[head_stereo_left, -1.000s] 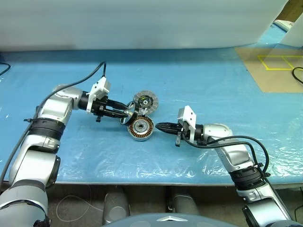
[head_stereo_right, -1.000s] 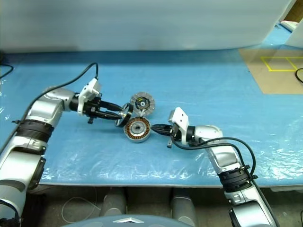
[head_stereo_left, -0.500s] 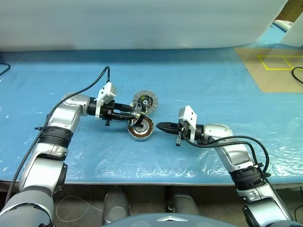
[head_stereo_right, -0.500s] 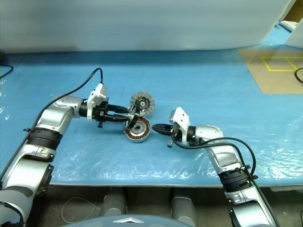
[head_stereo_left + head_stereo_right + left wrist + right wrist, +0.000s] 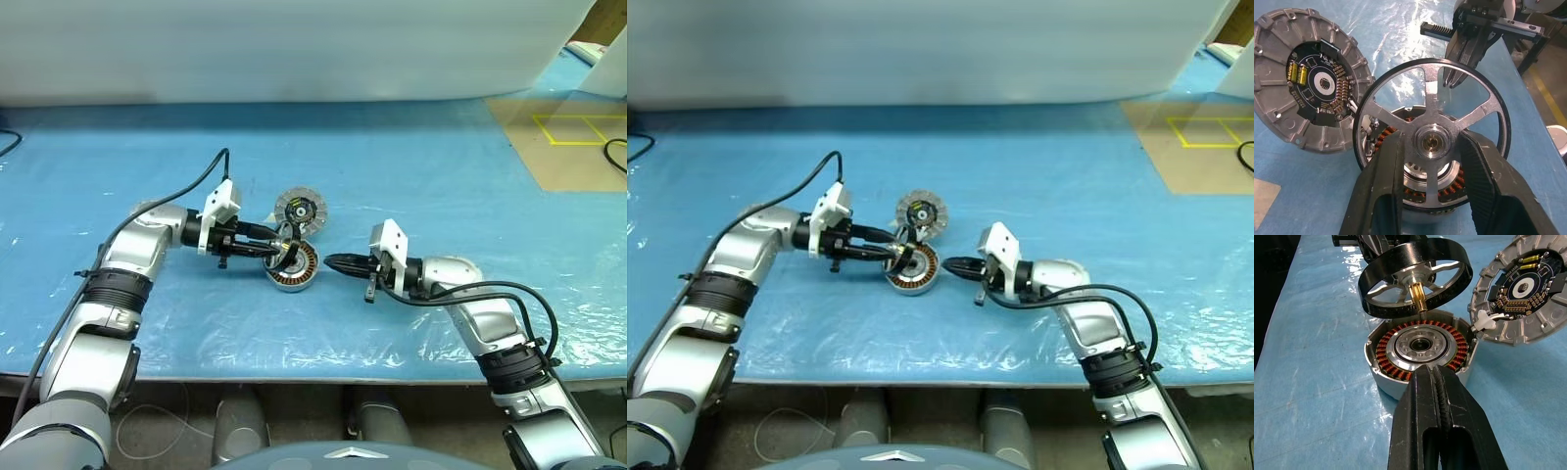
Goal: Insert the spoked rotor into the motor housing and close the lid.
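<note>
Spoked rotor hovers above motor housing, lid beside.

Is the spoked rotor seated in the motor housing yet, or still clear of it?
Apart. The right wrist view shows the spoked rotor tilted above the motor housing, its brass shaft tip short of the hub, with open space between rim and windings.

The left gripper reaches in from the robot's left on a bent arm, its two black fingers clamped either side of the spoked rotor's hub. Opposite, the right gripper points back toward it, fingers pressed together and empty, tips close.
</note>
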### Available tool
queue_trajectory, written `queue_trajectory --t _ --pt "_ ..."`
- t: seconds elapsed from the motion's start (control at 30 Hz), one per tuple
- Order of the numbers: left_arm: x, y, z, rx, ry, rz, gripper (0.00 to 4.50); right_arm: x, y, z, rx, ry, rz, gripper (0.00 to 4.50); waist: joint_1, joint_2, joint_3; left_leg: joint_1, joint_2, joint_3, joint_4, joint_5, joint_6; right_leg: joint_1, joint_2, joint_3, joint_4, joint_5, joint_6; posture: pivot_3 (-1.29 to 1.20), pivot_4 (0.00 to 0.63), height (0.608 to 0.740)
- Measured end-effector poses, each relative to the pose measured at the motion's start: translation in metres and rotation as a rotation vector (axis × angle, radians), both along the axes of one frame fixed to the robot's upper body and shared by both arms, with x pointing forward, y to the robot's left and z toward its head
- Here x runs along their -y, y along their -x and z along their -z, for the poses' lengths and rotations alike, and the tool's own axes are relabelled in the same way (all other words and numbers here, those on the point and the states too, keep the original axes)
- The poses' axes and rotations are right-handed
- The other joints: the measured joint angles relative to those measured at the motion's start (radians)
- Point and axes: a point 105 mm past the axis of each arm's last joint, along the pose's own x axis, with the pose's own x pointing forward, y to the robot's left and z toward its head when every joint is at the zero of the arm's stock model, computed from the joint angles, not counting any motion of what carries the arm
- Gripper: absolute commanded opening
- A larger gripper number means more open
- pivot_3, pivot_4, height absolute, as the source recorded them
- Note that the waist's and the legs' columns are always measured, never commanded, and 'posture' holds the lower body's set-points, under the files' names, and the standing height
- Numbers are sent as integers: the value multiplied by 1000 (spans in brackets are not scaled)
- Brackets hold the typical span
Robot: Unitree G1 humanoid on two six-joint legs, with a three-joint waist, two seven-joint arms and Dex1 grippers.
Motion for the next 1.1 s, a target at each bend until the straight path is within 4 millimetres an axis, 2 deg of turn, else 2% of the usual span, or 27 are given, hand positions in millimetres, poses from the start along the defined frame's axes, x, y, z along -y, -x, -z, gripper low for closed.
queue_trajectory --t 0.43,1.1 --pt "1 1 5 -3 -15 4 1323 3 10 12 -44 -6 -23 0 0 0 0 0 0 0 0 0 0 0 0 0 0 0 0 0 150 740" --pt "4 0 6 34 -28 8 1323 3 9 11 -31 -4 -18 0 2 0 0 0 -1 0 0 0 0 1 -1 0 0 0 0 0 150 740"
